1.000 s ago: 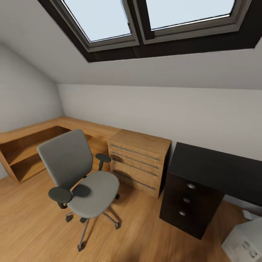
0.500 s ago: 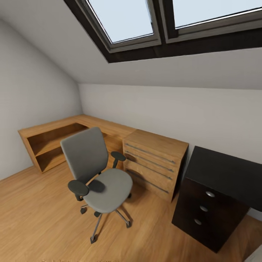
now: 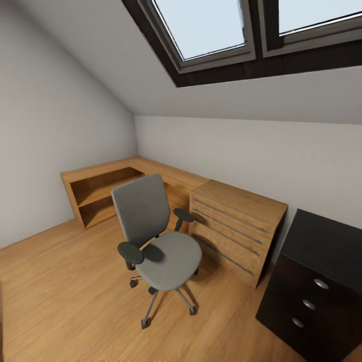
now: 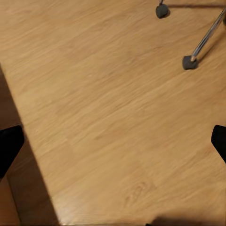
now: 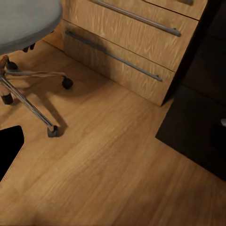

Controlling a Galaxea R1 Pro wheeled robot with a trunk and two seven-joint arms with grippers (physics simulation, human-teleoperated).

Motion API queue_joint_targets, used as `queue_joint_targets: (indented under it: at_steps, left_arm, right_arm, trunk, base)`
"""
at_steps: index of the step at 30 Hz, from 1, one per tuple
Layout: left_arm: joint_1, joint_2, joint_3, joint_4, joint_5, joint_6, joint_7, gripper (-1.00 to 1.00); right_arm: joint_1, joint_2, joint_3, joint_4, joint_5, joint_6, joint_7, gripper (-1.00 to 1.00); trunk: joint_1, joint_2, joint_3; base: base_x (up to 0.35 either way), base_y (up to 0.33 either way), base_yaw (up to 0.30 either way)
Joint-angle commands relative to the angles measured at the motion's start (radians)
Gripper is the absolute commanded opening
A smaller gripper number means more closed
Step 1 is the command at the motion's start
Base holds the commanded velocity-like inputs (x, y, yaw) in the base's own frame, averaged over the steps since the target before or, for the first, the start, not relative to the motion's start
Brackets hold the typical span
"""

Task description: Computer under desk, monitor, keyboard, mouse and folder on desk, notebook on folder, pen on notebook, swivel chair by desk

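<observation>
The swivel chair [image 3: 168,261] stands on the wood floor in the middle of the head view, its grey seat bare and its back toward the left wall. One end of the black desk [image 3: 327,244], with its knobbed drawer unit, sits at the right edge. My left gripper [image 4: 113,143] is open above bare floor, near the chair's casters [image 4: 190,61]. Open as well, my right gripper [image 5: 113,141] hangs over the floor between the chair's base [image 5: 28,103] and the desk's dark side [image 5: 197,127]. The computer, monitor, keyboard, mouse, folder, notebook and pen are out of view.
Light oak drawers [image 3: 236,226] with bar handles stand between chair and desk, also seen from the right wrist [image 5: 127,42]. A low oak shelf unit [image 3: 100,188] runs along the back left corner. A skylight [image 3: 211,25] sits in the sloped ceiling. Open floor lies at the left.
The head camera has turned left, so the whole picture has shifted right; the pale box at the lower right corner has left the view. The chair itself has not moved.
</observation>
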Motion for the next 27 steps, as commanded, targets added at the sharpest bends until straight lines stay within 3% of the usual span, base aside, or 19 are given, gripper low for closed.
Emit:
queue_joint_targets:
  at_steps: [1,16,27]
  left_arm:
    - [0.000,0.000,-0.008,-0.002,0.000,-0.001,0.010,1.00]
    - [0.000,-0.006,-0.005,-0.002,0.001,0.073,0.010,1.00]
    - [0.000,-0.007,-0.008,-0.002,-0.003,0.089,0.006,1.00]
  right_arm:
    - [-0.001,0.001,0.009,0.002,-0.004,-0.002,-0.005,1.00]
    - [-0.001,-0.005,0.007,0.002,-0.004,0.000,-0.005,1.00]
    - [-0.001,-0.009,0.008,0.002,-0.004,0.001,-0.005,1.00]
  trunk:
    - [0.000,-0.001,-0.001]
    - [0.000,-0.001,-0.001]
    - [0.000,-0.001,-0.001]
  base:
    - [0.000,0.000,0.284]
    - [0.000,0.000,0.284]
    - [0.000,0.000,0.285]
